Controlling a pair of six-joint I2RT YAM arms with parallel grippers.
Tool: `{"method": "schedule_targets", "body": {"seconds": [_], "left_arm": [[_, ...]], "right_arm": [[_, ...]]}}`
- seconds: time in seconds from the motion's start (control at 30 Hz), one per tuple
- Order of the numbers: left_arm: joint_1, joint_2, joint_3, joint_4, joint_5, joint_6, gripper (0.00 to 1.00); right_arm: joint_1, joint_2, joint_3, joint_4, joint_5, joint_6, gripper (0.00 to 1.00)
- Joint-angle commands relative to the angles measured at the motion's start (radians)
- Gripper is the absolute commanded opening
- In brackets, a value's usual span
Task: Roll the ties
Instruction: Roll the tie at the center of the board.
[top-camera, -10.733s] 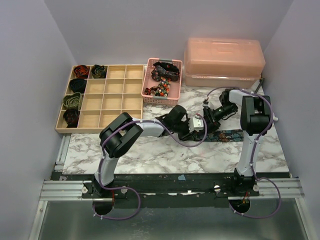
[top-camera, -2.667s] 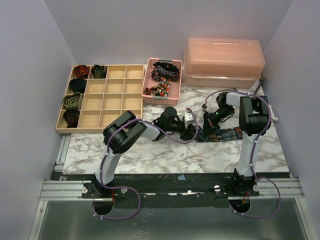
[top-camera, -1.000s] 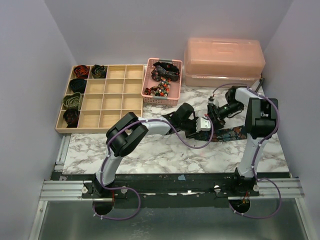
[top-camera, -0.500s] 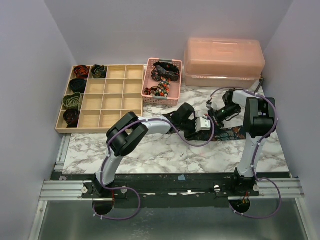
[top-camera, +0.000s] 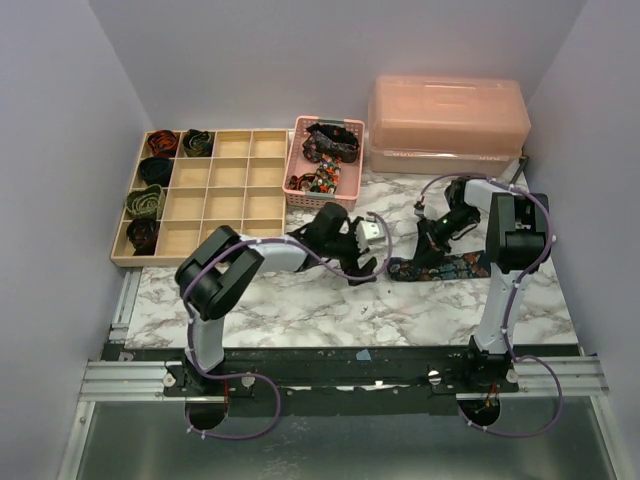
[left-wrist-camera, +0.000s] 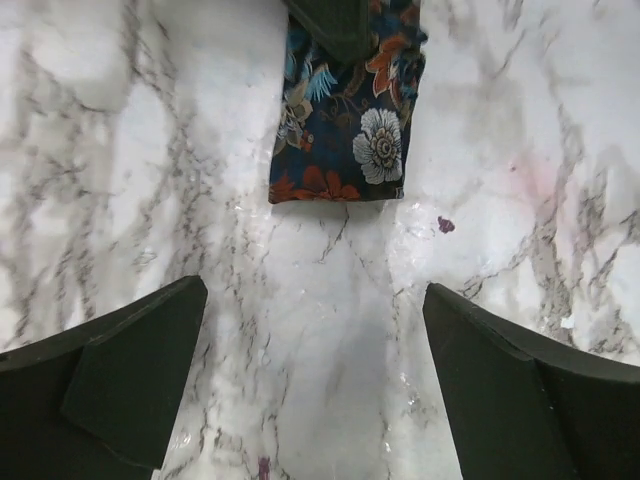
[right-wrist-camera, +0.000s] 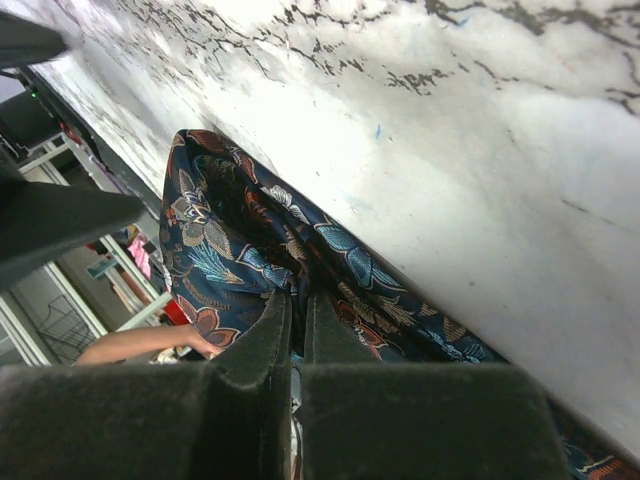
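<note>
Tie (left-wrist-camera: 345, 140) floral-printed, pinched by right fingers (right-wrist-camera: 255, 350); left fingers (left-wrist-camera: 130, 370) spread.

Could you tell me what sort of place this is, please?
Probably a robot test booth: plain walls close around a marble-look table, with a wooden sorting tray holding rolled ties.

The left hand (left-wrist-camera: 312, 300) gapes wide, the right hand (right-wrist-camera: 297, 315) pinched closed.
</note>
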Motion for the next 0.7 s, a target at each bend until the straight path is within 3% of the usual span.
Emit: {"method": "schedule_targets", "body": {"seconds": [0.0,0.03,0.13,0.23,0.67], "left_arm": [[0.079,-0.134,-0.28,0.665,0.1,-0.277,0.98],[0.097,-0.125,-0.297,0.731,0.103,-0.361,0.98],[0.126,-0.068,-0.098,0.331,0.312,-0.303,0.98],[0.108,-0.068,-0.182,0.515,0.248,-0.345,0.98],[0.016,0.148,-0.164,0.693,0.123,-0.334,0.96]], "right_arm": [[0.006,0.056,-0.032,0.233,0.224,-0.085,0.0],[0.01,0.052,-0.035,0.239,0.206,-0.092,0.0],[0.013,0.042,-0.047,0.268,0.18,-0.085,0.0],[0.054,0.036,-0.046,0.299,0.146,-0.055,0.0],[0.17,0.025,-0.061,0.39,0.08,0.064,0.0]]}}
